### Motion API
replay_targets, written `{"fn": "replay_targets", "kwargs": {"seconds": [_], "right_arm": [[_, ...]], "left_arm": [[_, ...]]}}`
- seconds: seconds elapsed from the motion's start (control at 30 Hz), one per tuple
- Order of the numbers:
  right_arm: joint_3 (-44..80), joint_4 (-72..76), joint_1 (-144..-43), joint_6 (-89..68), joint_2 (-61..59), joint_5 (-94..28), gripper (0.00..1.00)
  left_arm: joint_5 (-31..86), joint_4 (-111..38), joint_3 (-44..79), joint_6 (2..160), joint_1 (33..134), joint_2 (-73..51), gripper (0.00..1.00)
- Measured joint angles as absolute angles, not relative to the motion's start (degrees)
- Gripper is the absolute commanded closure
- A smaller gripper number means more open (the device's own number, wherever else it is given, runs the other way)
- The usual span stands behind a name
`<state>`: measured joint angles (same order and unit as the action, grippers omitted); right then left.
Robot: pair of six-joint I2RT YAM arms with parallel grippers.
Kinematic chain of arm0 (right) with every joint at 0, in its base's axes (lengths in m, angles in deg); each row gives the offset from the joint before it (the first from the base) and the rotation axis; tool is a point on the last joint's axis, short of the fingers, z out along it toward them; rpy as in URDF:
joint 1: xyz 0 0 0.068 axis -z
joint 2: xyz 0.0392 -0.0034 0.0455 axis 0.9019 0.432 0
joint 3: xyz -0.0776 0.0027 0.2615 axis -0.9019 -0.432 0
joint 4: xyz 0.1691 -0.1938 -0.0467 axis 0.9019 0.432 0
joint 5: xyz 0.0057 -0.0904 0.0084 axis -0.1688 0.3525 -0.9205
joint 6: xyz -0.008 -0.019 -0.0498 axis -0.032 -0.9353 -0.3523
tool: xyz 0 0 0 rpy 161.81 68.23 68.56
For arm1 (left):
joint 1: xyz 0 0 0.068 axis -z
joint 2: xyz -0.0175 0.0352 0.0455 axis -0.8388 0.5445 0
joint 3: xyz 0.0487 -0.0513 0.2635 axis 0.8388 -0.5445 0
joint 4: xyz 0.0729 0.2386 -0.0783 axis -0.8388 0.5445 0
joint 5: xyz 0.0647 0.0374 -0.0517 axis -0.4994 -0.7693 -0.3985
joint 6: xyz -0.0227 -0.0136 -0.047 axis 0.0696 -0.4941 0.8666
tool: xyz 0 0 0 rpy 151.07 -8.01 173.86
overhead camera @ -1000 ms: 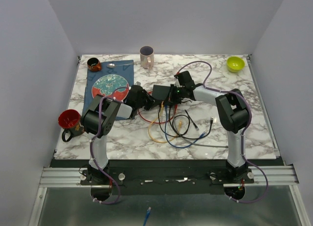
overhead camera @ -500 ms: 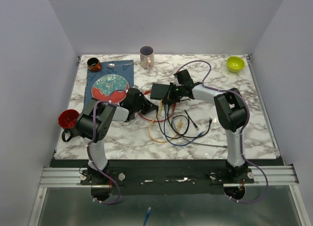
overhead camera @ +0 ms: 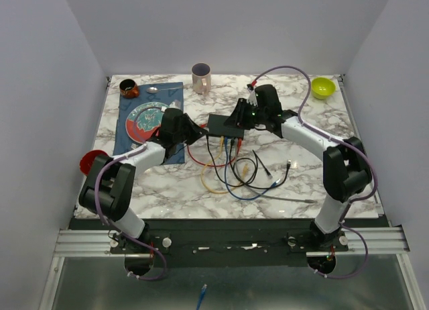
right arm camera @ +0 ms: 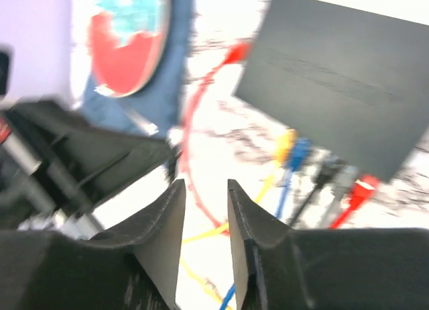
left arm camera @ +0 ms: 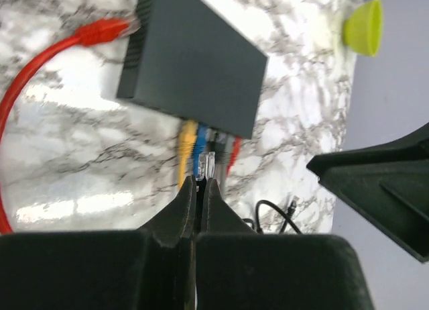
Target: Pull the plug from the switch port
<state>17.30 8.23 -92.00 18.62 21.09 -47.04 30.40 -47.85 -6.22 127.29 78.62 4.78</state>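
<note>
Two end effectors flank the switch (overhead camera: 224, 125), which lies flat on the marble worktop (overhead camera: 322, 169) just above centre of the top view, sockets along its lower long edge. Left end effector (overhead camera: 193, 131) sits just off the switch's left end. Right end effector (overhead camera: 240, 117) hangs at its upper right corner. In the left wrist view the fingers (left arm camera: 182, 206) are pressed together with a clear plug (left arm camera: 210, 164) poking out past the tips, so it's clamped on that. The clear plug is clear of the socket edge, just below it in frame. Seated along that edge are a yellow plug (left arm camera: 189, 134), blue plug (left arm camera: 200, 143), a grey plug (left arm camera: 219, 143) and a red plug (left arm camera: 233, 156). A second red connector (left arm camera: 100, 33) lies with its tip against the switch's short side at upper left of that view, and I can't tell if it's in a port. The right wrist view is blurred; its fingers (right arm camera: 157, 223) stand apart, nothing between them, only worktop and cables under the gap. A loose cable tangle (overhead camera: 241, 172) spreads below the switch. Around the edges of the top view are a pink mug (overhead camera: 201, 77) at top centre, green bowl (overhead camera: 322, 87) at upper right, patterned plate (overhead camera: 142, 119) on a blue cloth (overhead camera: 127, 139) at upper left, and a red mug (overhead camera: 90, 161) at the left edge.
</note>
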Motion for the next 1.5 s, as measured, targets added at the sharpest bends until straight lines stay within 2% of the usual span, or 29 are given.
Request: {"fn": "replay_targets", "kwargs": {"seconds": [0.43, 0.53, 0.63, 0.67, 0.73, 0.77, 0.83, 0.87, 0.9, 1.03, 1.17, 1.5], "right_arm": [[6.0, 5.5, -104.0, 12.7, 15.6, -54.1, 0.55], [5.3, 5.4, -105.9, 12.4, 15.6, -54.1, 0.59], [5.3, 5.2, -106.9, 12.3, 15.6, -54.0, 0.85], [5.2, 5.0, -107.1, 12.3, 15.6, -53.9, 0.98], [4.7, 4.6, -107.2, 12.4, 15.6, -53.5, 0.99], [4.5, 4.5, -107.2, 12.4, 15.5, -53.3, 0.99], [3.7, 4.6, -107.2, 12.3, 14.5, -52.2, 0.99], [2.9, 4.6, -107.2, 12.1, 13.0, -51.7, 0.99], [2.4, 4.6, -107.2, 12.0, 11.7, -51.4, 0.99], [1.1, 3.1, -107.1, 12.0, 2.9, -51.5, 0.99], [1.2, -4.3, -107.2, 14.9, -3.3, -57.8, 0.99], [3.9, -15.0, -107.4, 24.1, -6.1, -70.4, 0.99]], "left_arm": [[30.0, -47.0, -6.0, 124.4, 78.6, -0.9, 1.00], [30.0, -47.0, -6.7, 124.3, 78.6, -1.6, 1.00], [30.0, -46.9, -7.6, 124.3, 78.6, -2.4, 1.00], [30.0, -46.9, -7.8, 124.2, 78.6, -2.8, 0.97], [29.9, -46.8, -8.3, 124.1, 78.6, -3.6, 0.75], [29.8, -46.7, -8.6, 123.8, 78.6, -4.1, 0.53], [29.4, -46.1, -9.1, 123.2, 78.6, -5.3, 0.35], [29.0, -45.6, -9.6, 122.8, 78.6, -6.4, 0.13], [28.5, -45.1, -10.2, 122.7, 78.6, -7.5, 0.11], [26.2, -43.2, -13.3, 122.7, 78.3, -14.4, 0.10], [25.4, -42.7, -14.0, 122.7, 77.6, -18.0, 0.11], [25.5, -42.2, -18.0, 123.9, 77.3, -18.1, 0.14]]}}
